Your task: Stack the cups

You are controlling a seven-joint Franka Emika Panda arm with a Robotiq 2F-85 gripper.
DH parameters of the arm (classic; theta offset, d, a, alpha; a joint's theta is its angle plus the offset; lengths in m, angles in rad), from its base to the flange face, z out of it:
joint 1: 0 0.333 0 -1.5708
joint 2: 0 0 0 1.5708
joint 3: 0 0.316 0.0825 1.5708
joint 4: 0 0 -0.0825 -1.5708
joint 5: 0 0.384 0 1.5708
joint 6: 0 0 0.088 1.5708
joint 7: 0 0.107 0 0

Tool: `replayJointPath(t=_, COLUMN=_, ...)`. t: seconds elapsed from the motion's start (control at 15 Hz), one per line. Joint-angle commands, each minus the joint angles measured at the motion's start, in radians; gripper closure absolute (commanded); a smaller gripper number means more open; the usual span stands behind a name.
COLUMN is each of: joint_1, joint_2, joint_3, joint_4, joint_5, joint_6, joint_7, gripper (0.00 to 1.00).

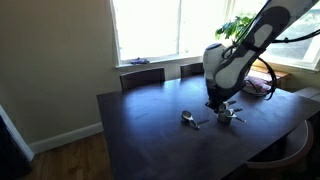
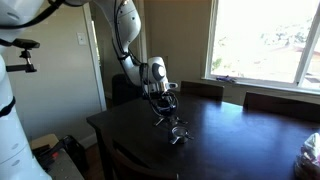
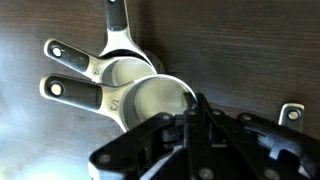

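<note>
Gripper point(image 3: 196, 120) jaws are pressed together with only the thin rim of the nearest cup point(image 3: 155, 100) between them, one tip inside the bowl and one outside. Beyond it the cups point(image 3: 125, 72) cluster on the dark table point(image 3: 30, 150), well in from its edges. Their handles point(image 3: 68, 92) fan leftward and away from the hand, so any regrasp probably reaches forward and left.

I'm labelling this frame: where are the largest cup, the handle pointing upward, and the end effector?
largest cup point(image 3: 150, 100), wrist view, inside its bowl.
upward handle point(image 3: 118, 25), wrist view, middle of its shaft.
end effector point(image 3: 196, 112), wrist view, between its closed fingertips.
</note>
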Motion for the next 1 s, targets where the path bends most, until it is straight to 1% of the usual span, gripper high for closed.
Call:
replayJointPath(t=0.0, joint_1=0.002, joint_2=0.005, joint_3=-0.012, joint_4=0.021, joint_5=0.021, joint_6=-0.015, joint_7=0.007, gripper=0.96)
replayJointPath(t=0.27, joint_1=-0.011, joint_2=0.013, joint_3=-0.021, joint_4=0.049, joint_5=0.05, joint_6=-0.032, joint_7=0.012, gripper=0.96)
replayJointPath(t=0.53, joint_1=-0.041, joint_2=0.047, joint_3=-0.026, joint_4=0.108, joint_5=0.102, joint_6=-0.085, joint_7=0.009, gripper=0.96)
replayJointPath(t=0.93, joint_1=-0.105, joint_2=0.159, joint_3=-0.015, joint_4=0.243, joint_5=0.175, joint_6=-0.13, joint_7=-0.009, gripper=0.96)
